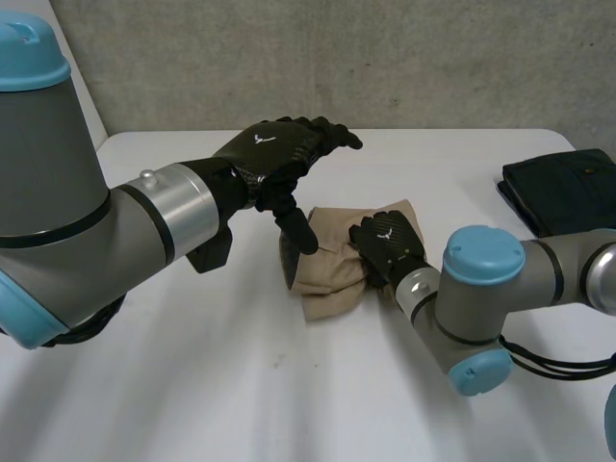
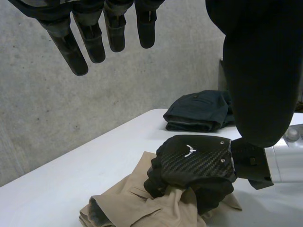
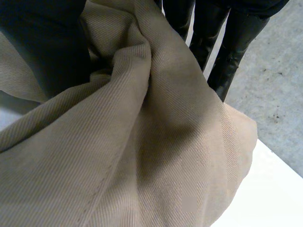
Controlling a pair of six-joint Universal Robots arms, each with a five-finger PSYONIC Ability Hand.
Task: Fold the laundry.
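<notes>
The right hand (image 1: 387, 245) squeezes the right edge of the folded tan pants (image 1: 327, 274) in the middle of the white table (image 1: 192, 385), while the left hand (image 1: 279, 154) hangs just above them, fingers straight, holding nothing.

Two garments lay on one white table (image 1: 192, 385): one tan garment (image 1: 327, 284) at the right hand (image 1: 387, 245) and one folded dark garment (image 1: 563, 192) well apart from it. There were two black hands, the left hand (image 1: 279, 154) near the tan garment.
</notes>
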